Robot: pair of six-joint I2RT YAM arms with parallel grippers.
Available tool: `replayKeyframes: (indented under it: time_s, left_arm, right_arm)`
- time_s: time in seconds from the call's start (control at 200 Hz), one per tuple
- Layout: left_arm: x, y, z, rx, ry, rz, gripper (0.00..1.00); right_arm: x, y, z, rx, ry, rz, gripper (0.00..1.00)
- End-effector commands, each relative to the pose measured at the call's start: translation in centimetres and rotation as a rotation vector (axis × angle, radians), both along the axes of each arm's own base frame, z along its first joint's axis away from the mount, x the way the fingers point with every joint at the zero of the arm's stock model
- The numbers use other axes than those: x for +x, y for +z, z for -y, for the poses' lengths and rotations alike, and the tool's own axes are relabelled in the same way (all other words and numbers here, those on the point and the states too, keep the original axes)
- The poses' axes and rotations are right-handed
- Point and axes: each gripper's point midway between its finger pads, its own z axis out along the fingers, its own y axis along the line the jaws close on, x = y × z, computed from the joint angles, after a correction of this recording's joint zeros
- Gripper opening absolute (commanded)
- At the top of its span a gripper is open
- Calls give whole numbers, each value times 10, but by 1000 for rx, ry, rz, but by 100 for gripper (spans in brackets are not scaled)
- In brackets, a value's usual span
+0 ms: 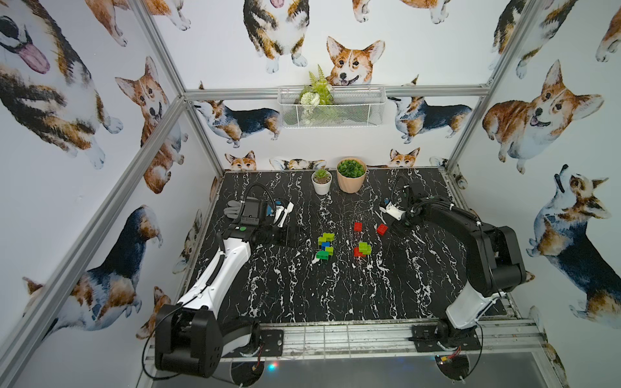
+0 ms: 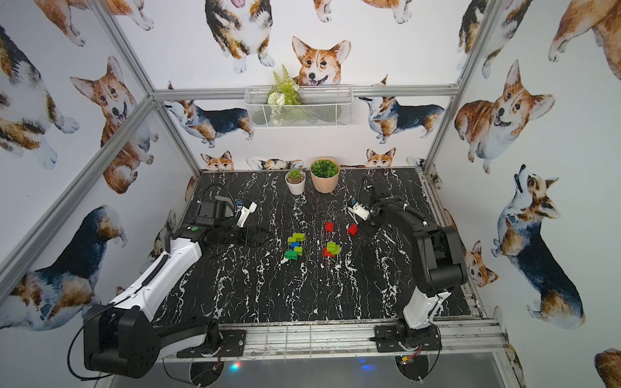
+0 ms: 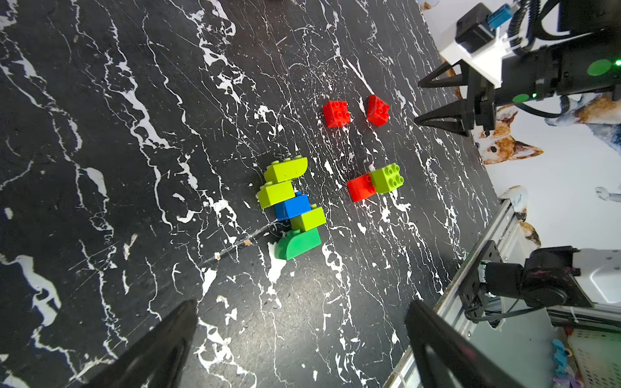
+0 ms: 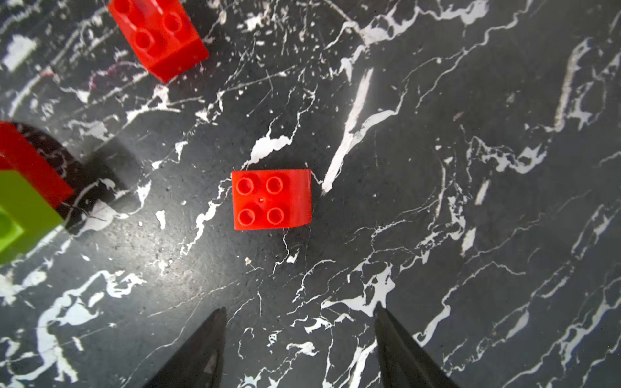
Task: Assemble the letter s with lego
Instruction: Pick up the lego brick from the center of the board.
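three red bricks [image 3: 336, 113] (two loose), one blue brick [image 3: 291, 205].

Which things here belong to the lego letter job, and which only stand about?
For the job: green-and-blue brick cluster; red-and-lime brick group; loose red brick; red brick beside it.
Just standing about: white plant pot; tan plant pot; wire basket with fern.

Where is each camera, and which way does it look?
Both top views: high at the front, looking down over the table; left arm and right arm show.
Left wrist: on the left arm, facing down at the lego stack; left pincer and right pincer show.
Right wrist: on the right arm, straight down at a red brick; its pincer shows.
Both wrist views share red bricks.
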Motion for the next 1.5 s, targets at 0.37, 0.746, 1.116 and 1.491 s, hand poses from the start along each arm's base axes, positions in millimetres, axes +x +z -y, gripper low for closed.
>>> replayKeyframes:
  time_s: [0.37,0.746,1.116,1.491]
  left_arm:
    - [-1,-2,-4,36,-4,-13,100]
    - [-2,-3,-6,47,2,-27,100]
    - [-2,-1,-6,48,2,-24,100]
    - [-2,5,-5,39,9,-15,100]
  right_arm:
    - [23,-35,-16,-55,213,15,72]
    - [34,-39,-41,-22,276,8,70]
    - [31,-44,-60,13,339,-30,64]
    - [27,-48,-65,21,353,-91,42]
